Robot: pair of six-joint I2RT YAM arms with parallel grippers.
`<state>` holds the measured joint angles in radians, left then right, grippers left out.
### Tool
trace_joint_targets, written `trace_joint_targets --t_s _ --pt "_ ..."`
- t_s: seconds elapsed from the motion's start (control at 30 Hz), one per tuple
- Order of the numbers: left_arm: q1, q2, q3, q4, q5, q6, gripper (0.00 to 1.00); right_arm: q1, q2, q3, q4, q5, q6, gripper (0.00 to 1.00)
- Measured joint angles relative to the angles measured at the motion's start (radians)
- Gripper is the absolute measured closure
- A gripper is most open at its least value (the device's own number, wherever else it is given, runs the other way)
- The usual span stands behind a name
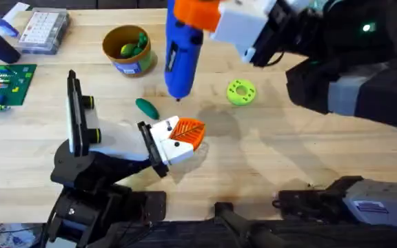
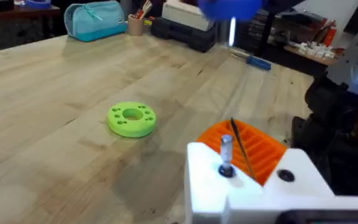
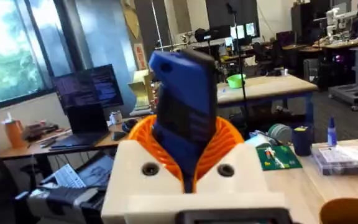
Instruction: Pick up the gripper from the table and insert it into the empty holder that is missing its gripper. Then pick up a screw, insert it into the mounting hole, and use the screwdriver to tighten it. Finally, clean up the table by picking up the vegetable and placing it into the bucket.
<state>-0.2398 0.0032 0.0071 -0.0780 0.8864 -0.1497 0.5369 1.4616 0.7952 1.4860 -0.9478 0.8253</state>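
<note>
Between the right gripper (image 1: 197,17) jaws, clamped, the screwdriver (image 1: 183,58) hangs tip-down over the worktop (image 1: 288,151); below it the gripper (image 1: 188,131) sits in the holder (image 1: 167,146); left gripper's jaw state cannot be told; vegetable (image 1: 146,107) beside the tip.

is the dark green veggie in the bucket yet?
No, the vegetable lies on the table, apart from the bucket.

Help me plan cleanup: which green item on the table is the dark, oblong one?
The vegetable, lying loose between the bucket and the holder. The flat ring is lime green and round with holes.
</note>
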Motion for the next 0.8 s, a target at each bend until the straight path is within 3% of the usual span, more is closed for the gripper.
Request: trace_joint_targets --t_s 0.33,0.57,0.8 --pt "0.0 0.0 0.0 0.0 0.0 0.0 0.981 -0.029 -0.008 0.032 -0.021 -0.005 0.012 0.954" --pt "0.0 0.0 0.0 0.0 0.0 0.0 0.981 -0.17 -0.009 0.034 -0.158 -0.011 -0.01 0.956" --pt "0.0 0.0 0.0 0.0 0.0 0.003 0.981 -0.33 -0.01 0.039 -0.471 -0.005 0.096 0.955"
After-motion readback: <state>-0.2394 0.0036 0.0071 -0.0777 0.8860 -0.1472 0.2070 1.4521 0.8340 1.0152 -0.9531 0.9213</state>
